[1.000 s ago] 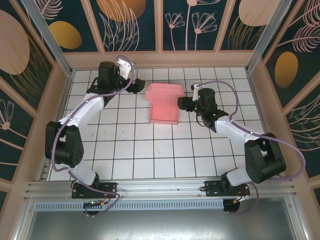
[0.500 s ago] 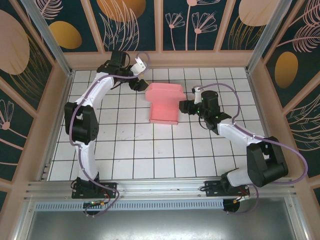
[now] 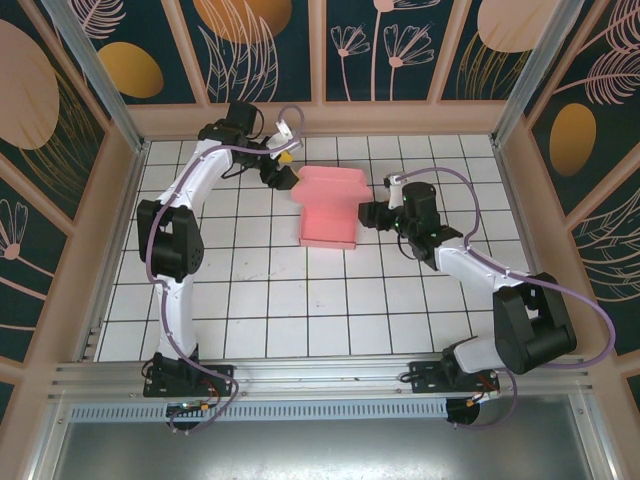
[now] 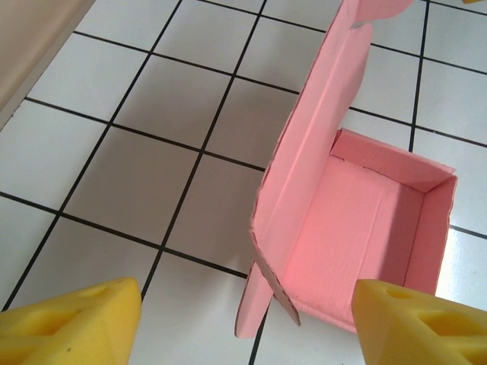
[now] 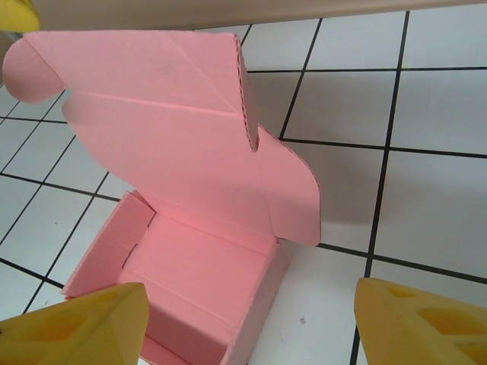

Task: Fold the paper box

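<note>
Pink box point(image 3: 328, 215) sits mid tiled table point(image 3: 250, 300), lid point(image 3: 330, 181) up at its 12 o'clock; left claw point(image 3: 281, 168) at 10 & right claw point(image 3: 366, 213) at 3 both gape wide, holding nothing, so best tip lid toward 6 slowly w/ right steadying the side wall.

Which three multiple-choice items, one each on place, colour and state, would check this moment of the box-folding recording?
1. Where is the paper box?
A) by the arm bases
B) between the left fingers and the right fingers
C) against the left wall

2. What colour are the fingers?
A) blue
B) green
C) yellow

3. How is the lid?
A) standing open
B) shut flat
C) torn off

Answers:
1. B, the top view shows one arm reaching in at each side of the box.
2. C, both wrist views show yellow.
3. A, it rises upright over the hollow box.
</note>
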You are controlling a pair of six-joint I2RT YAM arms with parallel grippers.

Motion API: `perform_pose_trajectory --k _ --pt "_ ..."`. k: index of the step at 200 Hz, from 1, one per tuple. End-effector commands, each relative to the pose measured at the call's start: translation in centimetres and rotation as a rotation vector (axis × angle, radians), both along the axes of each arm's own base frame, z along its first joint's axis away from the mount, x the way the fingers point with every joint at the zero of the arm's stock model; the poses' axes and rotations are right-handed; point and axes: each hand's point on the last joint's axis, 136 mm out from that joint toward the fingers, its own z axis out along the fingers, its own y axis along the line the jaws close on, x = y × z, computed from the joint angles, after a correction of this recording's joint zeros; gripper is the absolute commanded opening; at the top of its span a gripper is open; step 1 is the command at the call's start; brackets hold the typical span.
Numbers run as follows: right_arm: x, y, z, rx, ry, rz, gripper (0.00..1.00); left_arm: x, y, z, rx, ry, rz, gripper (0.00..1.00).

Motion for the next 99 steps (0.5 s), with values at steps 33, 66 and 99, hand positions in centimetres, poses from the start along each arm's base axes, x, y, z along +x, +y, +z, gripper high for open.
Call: perform_pose_trajectory --k 33,66,99 --pt "-0.3 -0.6 0.3 -0.001 -0.019 -0.012 0.72 0.5 -0.1 -1.2 0.065 0.019 -0.001 0.61" --pt "-0.3 -0.6 0.2 -0.001 -0.018 -0.012 0.72 0.4 -1.0 -2.6 0.094 0.074 -0.029 0.54" --pt "-0.4 -0.7 0.3 -0.004 -0.021 -0.016 0.72 0.4 -1.1 -3.2 0.104 0.078 -0.039 0.45"
